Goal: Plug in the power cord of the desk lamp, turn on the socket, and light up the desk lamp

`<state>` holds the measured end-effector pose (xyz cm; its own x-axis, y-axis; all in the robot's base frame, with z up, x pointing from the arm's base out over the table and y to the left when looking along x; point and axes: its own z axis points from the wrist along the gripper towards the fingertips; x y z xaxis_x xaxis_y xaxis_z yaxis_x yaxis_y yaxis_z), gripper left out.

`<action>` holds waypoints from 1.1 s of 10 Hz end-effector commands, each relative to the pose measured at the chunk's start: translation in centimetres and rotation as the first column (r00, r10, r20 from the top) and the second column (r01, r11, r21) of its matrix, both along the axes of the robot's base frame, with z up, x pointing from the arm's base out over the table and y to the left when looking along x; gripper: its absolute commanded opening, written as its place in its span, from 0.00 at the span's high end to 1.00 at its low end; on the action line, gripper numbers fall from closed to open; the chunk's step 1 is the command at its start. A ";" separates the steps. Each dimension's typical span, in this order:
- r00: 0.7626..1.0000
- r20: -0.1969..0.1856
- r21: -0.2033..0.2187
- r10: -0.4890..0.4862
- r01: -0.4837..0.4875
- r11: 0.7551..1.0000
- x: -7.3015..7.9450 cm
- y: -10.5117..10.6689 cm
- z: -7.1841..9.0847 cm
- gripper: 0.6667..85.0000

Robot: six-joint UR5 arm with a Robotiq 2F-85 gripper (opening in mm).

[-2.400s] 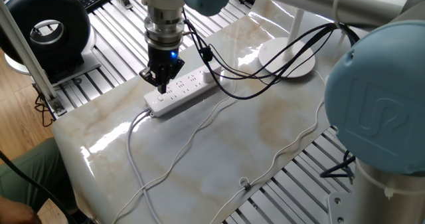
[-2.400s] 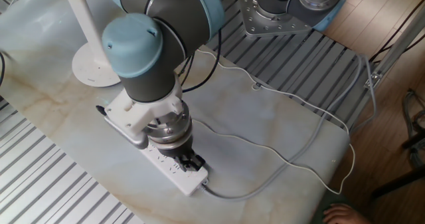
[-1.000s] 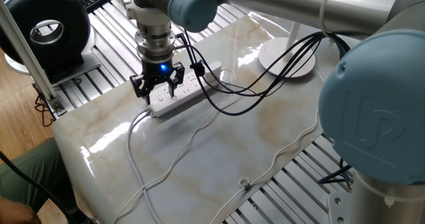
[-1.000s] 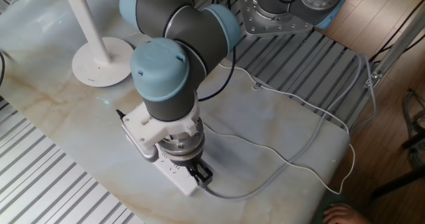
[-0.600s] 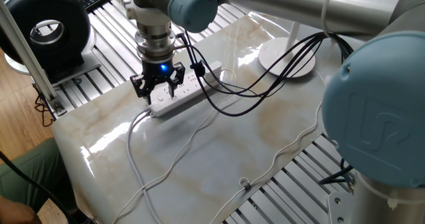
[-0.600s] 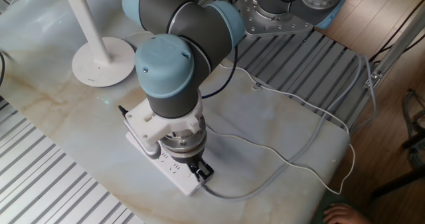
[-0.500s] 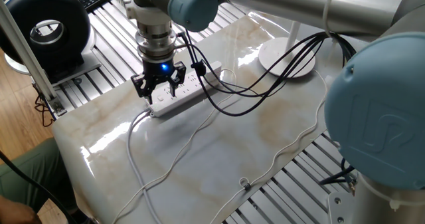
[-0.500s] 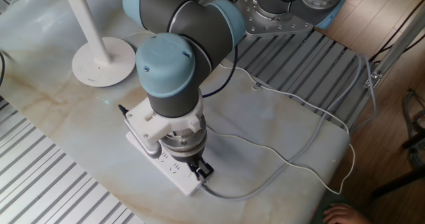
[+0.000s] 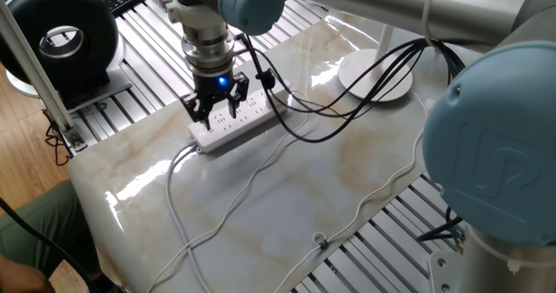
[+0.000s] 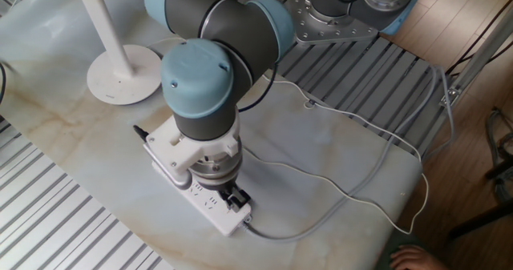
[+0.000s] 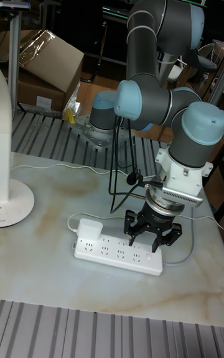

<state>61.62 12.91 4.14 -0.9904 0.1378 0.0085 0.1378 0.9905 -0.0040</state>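
The socket [image 11: 118, 251], a long white strip, lies on the marble table. A boxy white plug [image 11: 90, 229] sits in its left end, and the thin white power cord [image 11: 51, 166] runs from there across the table. My gripper [image 11: 152, 243] hangs open just above the strip's other end, nothing between its fingers. In one fixed view the gripper [image 9: 215, 112] stands over the socket [image 9: 248, 121]. In the other, the gripper [image 10: 236, 199] is mostly hidden under the wrist. The desk lamp [image 9: 375, 76] stands beyond; its round base [image 10: 124, 74] and pole show, its head is out of view.
A black round fan [image 9: 65, 36] stands off the table's left side. The strip's thick white cable [image 10: 321, 222] and the thin cord [image 10: 353, 194] trail over the marble toward the table edge. Black robot cables [image 9: 347, 93] hang above the strip. Slatted metal rails surround the tabletop.
The gripper, shut over the strip 2.4 s ago, opened by one second ago. Since half a second ago it has shifted slightly along the strip toward the lamp.
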 end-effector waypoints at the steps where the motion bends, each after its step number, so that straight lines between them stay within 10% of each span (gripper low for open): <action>1: 1.000 0.007 -0.018 0.030 -0.030 0.999 0.7 -0.7 -0.4 0.34; 11: 0.999 0.017 -0.044 0.036 -0.035 0.998 1.0 -0.9 -0.9 0.30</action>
<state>62.82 12.11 2.96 -0.9950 0.0978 -0.0225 0.0987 0.9941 -0.0440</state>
